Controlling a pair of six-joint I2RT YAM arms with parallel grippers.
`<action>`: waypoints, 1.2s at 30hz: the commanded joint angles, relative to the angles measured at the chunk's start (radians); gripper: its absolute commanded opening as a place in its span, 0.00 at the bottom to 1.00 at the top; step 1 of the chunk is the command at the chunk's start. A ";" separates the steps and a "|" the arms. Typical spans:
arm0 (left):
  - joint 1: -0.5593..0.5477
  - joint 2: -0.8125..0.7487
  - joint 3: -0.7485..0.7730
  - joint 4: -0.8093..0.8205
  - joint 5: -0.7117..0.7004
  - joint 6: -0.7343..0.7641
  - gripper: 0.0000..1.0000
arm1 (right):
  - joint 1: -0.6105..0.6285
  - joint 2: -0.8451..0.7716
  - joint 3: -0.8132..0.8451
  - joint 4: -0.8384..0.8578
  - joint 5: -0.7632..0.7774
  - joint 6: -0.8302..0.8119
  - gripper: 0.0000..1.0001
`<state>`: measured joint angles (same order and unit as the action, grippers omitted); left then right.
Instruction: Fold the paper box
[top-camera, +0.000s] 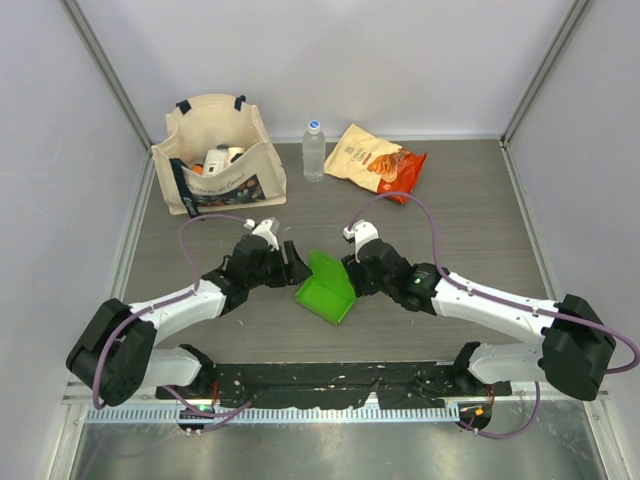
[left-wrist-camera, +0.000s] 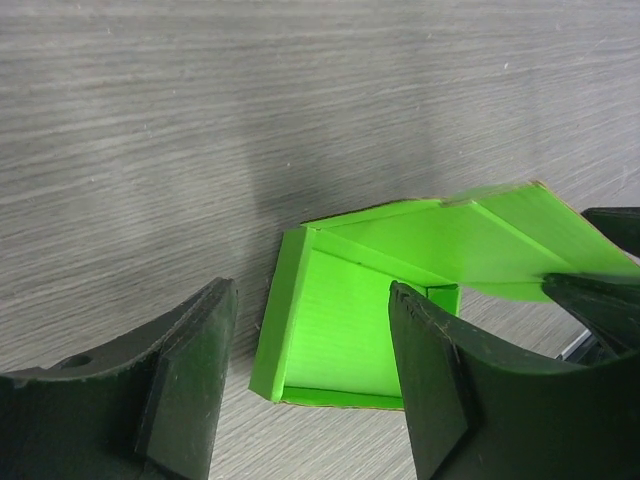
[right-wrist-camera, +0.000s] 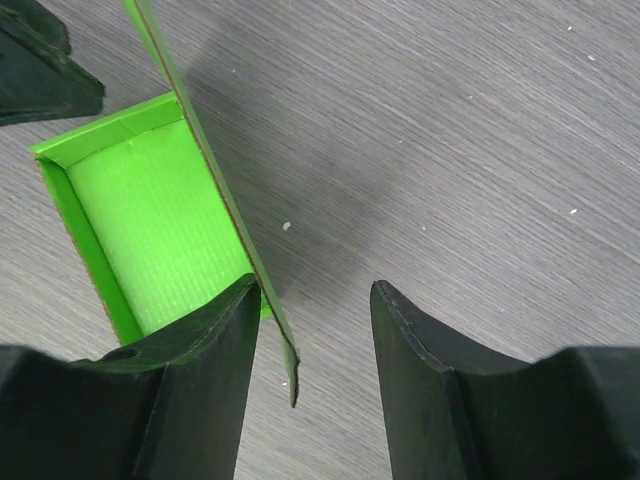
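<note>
The bright green paper box (top-camera: 328, 288) lies mid-table as a shallow tray with low walls and one large flap raised. My left gripper (top-camera: 297, 266) is open just left of it; in the left wrist view the tray (left-wrist-camera: 345, 330) lies beyond and between my spread fingers (left-wrist-camera: 190, 370), untouched. My right gripper (top-camera: 352, 272) is open at the box's right side. In the right wrist view the raised flap (right-wrist-camera: 225, 200) stands edge-on between my jaws, close against the left finger (right-wrist-camera: 200, 350), with the tray floor (right-wrist-camera: 150, 220) to its left.
A cream tote bag (top-camera: 215, 155) with items in it stands at the back left. A clear water bottle (top-camera: 314, 150) and an orange snack bag (top-camera: 378, 160) stand at the back centre. Grey walls enclose the wooden table (top-camera: 480, 230).
</note>
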<state>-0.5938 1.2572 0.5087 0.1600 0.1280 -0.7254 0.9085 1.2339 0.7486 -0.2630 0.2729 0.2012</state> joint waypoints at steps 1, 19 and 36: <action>-0.003 0.042 -0.028 0.090 0.053 -0.015 0.65 | 0.020 -0.060 -0.005 0.016 0.014 0.069 0.54; -0.141 0.105 -0.170 0.365 0.055 -0.207 0.59 | 0.052 0.076 -0.028 0.324 0.135 -0.031 0.52; -0.087 -0.325 -0.081 -0.106 -0.205 0.081 0.85 | -0.017 -0.220 -0.089 0.029 -0.003 0.073 0.61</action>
<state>-0.7235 0.9184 0.3321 0.1745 -0.0338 -0.7872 0.9085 1.0889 0.6853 -0.1600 0.3500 0.2356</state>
